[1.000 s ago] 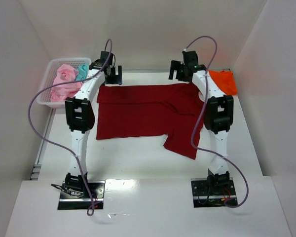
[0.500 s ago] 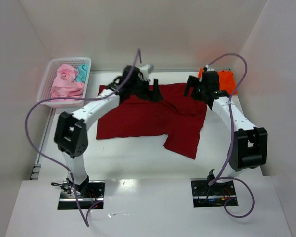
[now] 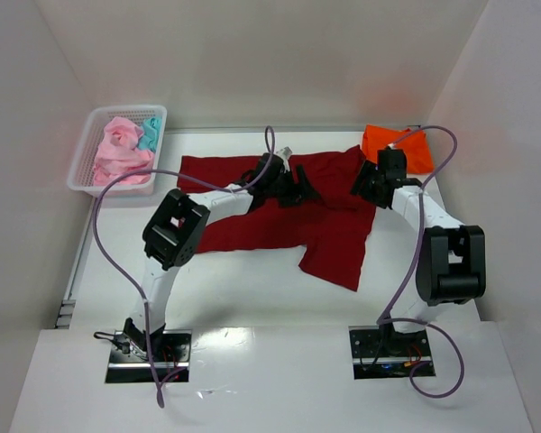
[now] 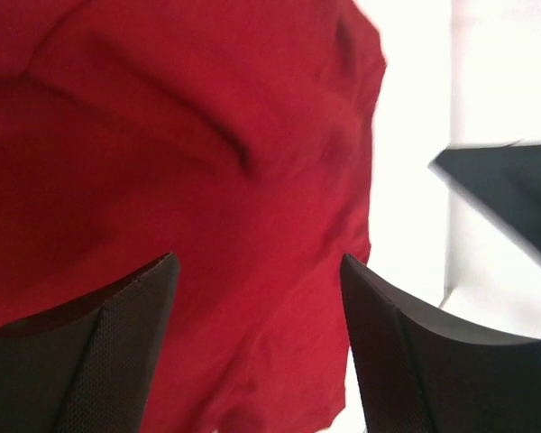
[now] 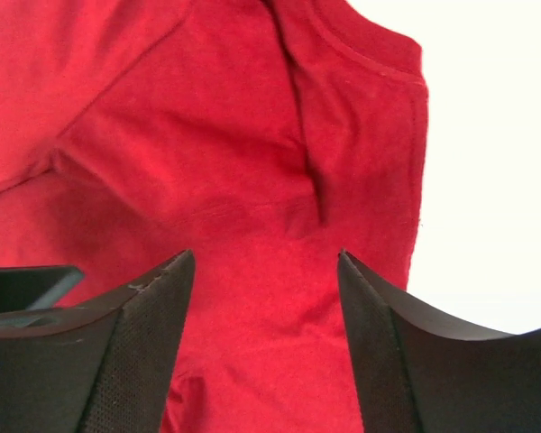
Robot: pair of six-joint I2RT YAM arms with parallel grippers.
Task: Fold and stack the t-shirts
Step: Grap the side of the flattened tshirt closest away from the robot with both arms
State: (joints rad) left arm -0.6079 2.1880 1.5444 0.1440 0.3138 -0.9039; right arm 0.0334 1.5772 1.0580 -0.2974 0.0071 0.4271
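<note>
Left gripper [image 4: 257,271]: jaws apart, nothing clamped. The dark red t-shirt [image 4: 189,153] fills the gap and lies directly under the tips; can't tell whether the tips touch the cloth. A creased fold runs just ahead of the fingers, and the shirt edge and bare table [image 4: 410,135] are off to their right.

Right gripper [image 5: 266,262]: jaws apart too, nothing pinched. Same dark red t-shirt [image 5: 216,153] underneath, with a seam fold straight ahead between the fingers and a hemmed edge further out to the right. Contact can't be told here either.

Top view: left gripper [image 3: 302,192] sits over the upper middle of the dark red t-shirt [image 3: 279,225], and right gripper [image 3: 368,185] is near it, over the shirt's right edge. The shirt lies spread on the table [image 3: 252,289], with one flap trailing toward the arm bases.

The orange t-shirt [image 3: 406,149] is just beyond the right gripper, bunched. Well off to the left gripper's far side is a white mesh basket [image 3: 81,171] holding pink t-shirts [image 3: 117,149] and a teal t-shirt [image 3: 150,133].
</note>
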